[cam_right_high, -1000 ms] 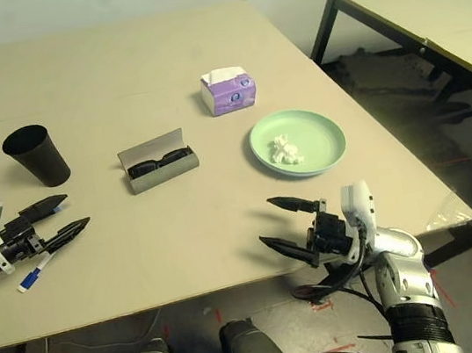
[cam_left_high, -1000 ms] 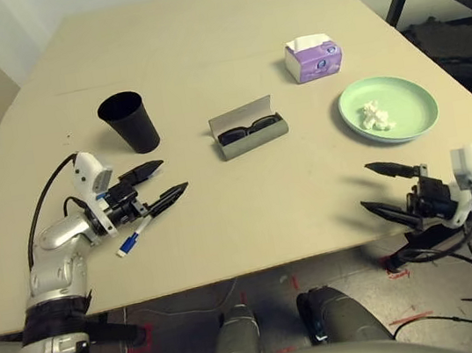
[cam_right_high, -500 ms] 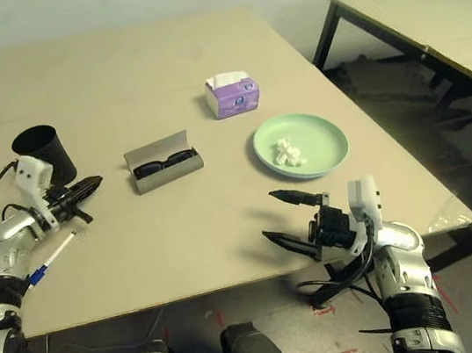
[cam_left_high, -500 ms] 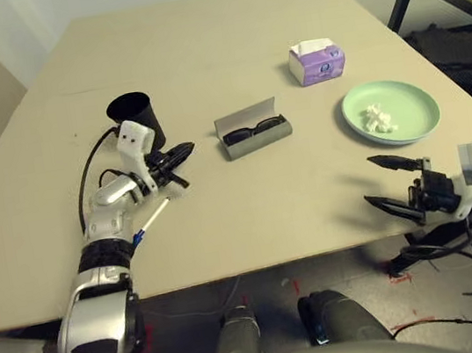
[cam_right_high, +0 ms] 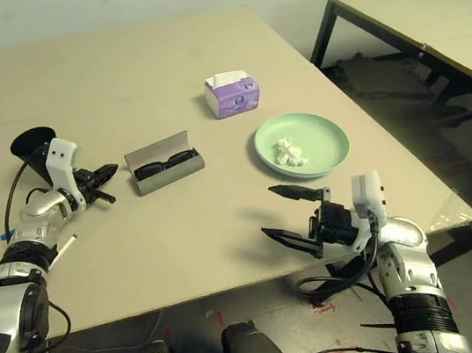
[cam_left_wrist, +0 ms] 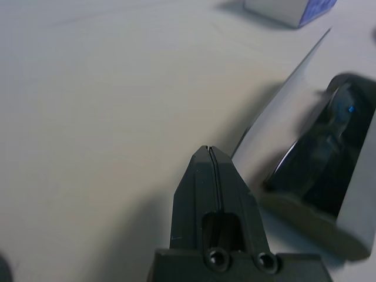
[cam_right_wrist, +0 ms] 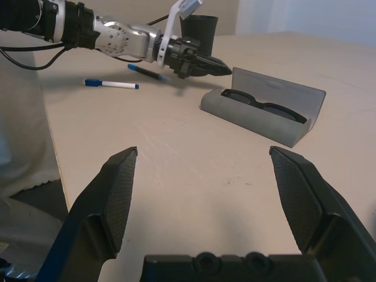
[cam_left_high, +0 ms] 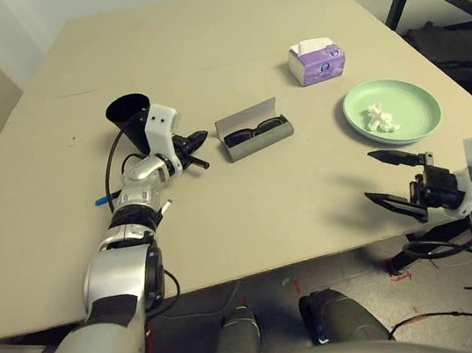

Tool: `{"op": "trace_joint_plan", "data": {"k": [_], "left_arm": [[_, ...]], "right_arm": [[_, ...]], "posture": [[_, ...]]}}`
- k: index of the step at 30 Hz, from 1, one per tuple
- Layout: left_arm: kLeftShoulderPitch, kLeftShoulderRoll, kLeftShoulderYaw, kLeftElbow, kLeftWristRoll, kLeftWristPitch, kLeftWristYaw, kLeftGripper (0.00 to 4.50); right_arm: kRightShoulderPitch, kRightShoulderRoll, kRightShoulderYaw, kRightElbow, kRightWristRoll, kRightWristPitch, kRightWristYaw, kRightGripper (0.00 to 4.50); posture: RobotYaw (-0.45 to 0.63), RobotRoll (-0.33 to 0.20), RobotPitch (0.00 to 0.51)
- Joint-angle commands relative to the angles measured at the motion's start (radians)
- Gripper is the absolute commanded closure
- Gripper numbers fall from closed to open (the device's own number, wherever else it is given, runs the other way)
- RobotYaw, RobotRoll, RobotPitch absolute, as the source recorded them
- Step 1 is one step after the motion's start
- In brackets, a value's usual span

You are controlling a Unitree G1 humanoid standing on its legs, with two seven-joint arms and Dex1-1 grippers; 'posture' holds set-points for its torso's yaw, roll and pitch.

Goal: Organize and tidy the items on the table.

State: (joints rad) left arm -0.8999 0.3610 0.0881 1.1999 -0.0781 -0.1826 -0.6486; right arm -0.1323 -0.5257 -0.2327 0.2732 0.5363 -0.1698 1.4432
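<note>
A plain lab or test room: bare beige table (cam_right_high: 157,64), a second black-legged table (cam_right_high: 425,15) beside it, cables trailing on the floor (cam_right_high: 344,302).

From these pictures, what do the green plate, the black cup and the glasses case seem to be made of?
Green plate: probably plastic or melamine, smooth with a soft sheen and even colour.
Black cup: likely matte plastic, thin-walled and without glare.
Glasses case: a stiff grey shell, perhaps covered in fabric or dull leatherette. The pictures leave this open.

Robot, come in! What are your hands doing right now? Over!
Left gripper shut, empty, pointing at glasses case. Right gripper open, empty, near table edge. Sunglasses in open case. Nothing between. Over.
</note>
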Motion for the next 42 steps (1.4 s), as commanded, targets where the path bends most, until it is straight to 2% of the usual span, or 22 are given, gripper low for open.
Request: {"op": "trace_joint_plan", "data": {"k": [1, 8, 18, 24, 30, 34, 36, 39, 41, 42], "left_arm": [[-0.019, -0.017, 0.003, 0.037, 0.017, -0.007, 0.027, 4.48], [-0.024, -0.034, -0.018, 0.046, 0.038, -0.023, -0.020, 4.48], [0.020, 0.011, -0.185, 0.020, 0.200, -0.196, -0.212, 4.48], [0.034, 0.034, -0.262, 0.013, 0.263, -0.277, -0.294, 4.48], [0.043, 0.036, -0.285, 0.011, 0.280, -0.313, -0.330, 4.48], [0.036, 0.023, -0.205, -0.024, 0.177, -0.283, -0.399, 4.48], [0.036, 0.030, -0.136, -0.080, 0.078, -0.204, -0.471, 4.48], [0.070, 0.070, -0.076, -0.204, -0.031, -0.031, -0.572, 4.48], [0.124, 0.114, -0.054, -0.346, -0.093, 0.144, -0.617, 4.48], [0.165, 0.149, -0.052, -0.439, -0.115, 0.241, -0.630, 4.31]], "right_arm": [[0.024, -0.011, 0.012, -0.030, 0.008, 0.011, -0.001, 0.00], [0.043, -0.011, 0.017, -0.065, 0.014, 0.027, -0.021, 0.00], [0.046, -0.013, 0.023, -0.068, 0.012, 0.038, -0.019, 0.00], [0.045, -0.012, 0.025, -0.067, 0.012, 0.040, -0.019, 0.00], [0.049, -0.012, 0.026, -0.068, 0.012, 0.040, -0.017, 0.00], [0.053, -0.012, 0.034, -0.076, 0.011, 0.037, -0.009, 0.00], [0.055, -0.013, 0.043, -0.078, 0.007, 0.033, 0.002, 0.00], [0.058, -0.018, 0.057, -0.083, -0.001, 0.024, 0.023, 0.00], [0.060, -0.020, 0.068, -0.092, -0.001, 0.024, 0.032, 0.00], [0.062, -0.019, 0.078, -0.104, 0.000, 0.026, 0.035, 0.00]], "posture": [[-0.16, 0.000, 0.080], [-0.17, 0.000, 0.079], [-0.16, 0.000, 0.084], [-0.16, 0.000, 0.083], [-0.16, 0.000, 0.083], [-0.16, 0.000, 0.085], [-0.15, 0.000, 0.087], [-0.15, 0.000, 0.088], [-0.15, 0.000, 0.089], [-0.14, 0.000, 0.089]]}}
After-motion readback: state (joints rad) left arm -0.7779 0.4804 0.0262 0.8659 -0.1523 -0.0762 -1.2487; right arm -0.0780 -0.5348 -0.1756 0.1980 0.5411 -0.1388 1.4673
